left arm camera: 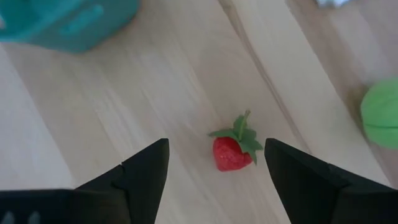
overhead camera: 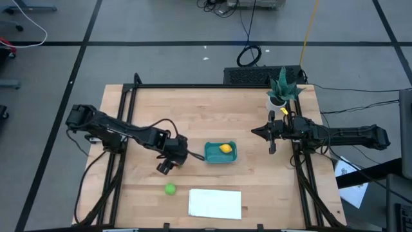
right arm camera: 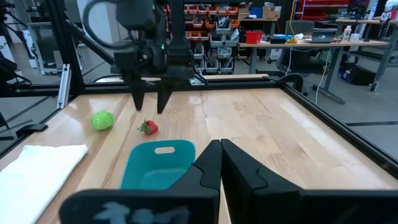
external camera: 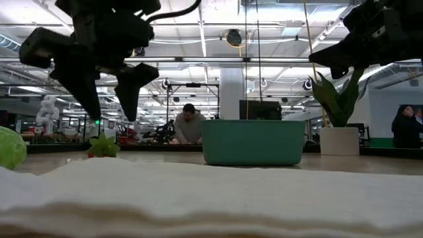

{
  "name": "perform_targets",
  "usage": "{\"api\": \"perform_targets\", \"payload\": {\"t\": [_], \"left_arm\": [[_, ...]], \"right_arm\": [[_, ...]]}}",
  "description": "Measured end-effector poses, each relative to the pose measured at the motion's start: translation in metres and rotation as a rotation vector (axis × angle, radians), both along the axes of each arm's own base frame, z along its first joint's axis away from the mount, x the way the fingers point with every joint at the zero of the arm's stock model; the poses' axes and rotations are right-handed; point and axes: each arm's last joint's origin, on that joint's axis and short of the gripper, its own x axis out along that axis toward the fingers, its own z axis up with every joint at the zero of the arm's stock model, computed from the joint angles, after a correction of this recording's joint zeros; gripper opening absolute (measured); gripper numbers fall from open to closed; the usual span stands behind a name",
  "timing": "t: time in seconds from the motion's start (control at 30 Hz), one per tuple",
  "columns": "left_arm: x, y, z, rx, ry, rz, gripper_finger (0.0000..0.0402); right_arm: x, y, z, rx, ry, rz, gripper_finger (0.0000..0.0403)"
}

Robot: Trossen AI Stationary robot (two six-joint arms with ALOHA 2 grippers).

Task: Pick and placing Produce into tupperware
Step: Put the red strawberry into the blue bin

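Bench (overhead camera: 257,187) with a teal tub (overhead camera: 221,153) at centre holding a yellow lemon (overhead camera: 225,148). Left hand (left arm camera: 214,171) hovers part open just above a red strawberry (left arm camera: 233,150) beside the tub, a green ball (overhead camera: 169,189) and white sheet (overhead camera: 215,203) nearby. Right hand (right arm camera: 221,155) waits closed, well off to the tub's other side

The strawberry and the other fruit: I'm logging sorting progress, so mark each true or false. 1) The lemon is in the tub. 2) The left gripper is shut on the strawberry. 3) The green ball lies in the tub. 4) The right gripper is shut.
1) True: the lemon lies in the teal tub.
2) False: the left gripper hangs open over the strawberry, which lies on the table.
3) False: the green ball is on the table beside the white sheet.
4) True: the right gripper is shut, holding nothing.
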Motion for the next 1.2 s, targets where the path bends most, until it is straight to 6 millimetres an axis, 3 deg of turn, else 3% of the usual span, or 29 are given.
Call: {"api": "perform_targets", "payload": {"t": [0.4, 1.2], "left_arm": [[-0.005, 0.0, -0.016, -0.064, 0.002, 0.024, 0.0271], [-0.021, 0.003, -0.048, -0.033, -0.029, 0.014, 0.0271]], "right_arm": [[0.0, 0.0, 0.0, 0.0, 0.0, 0.0, 0.0], [0.0, 0.0, 0.0, 0.0, 0.002, 0.0, 0.0]]}}
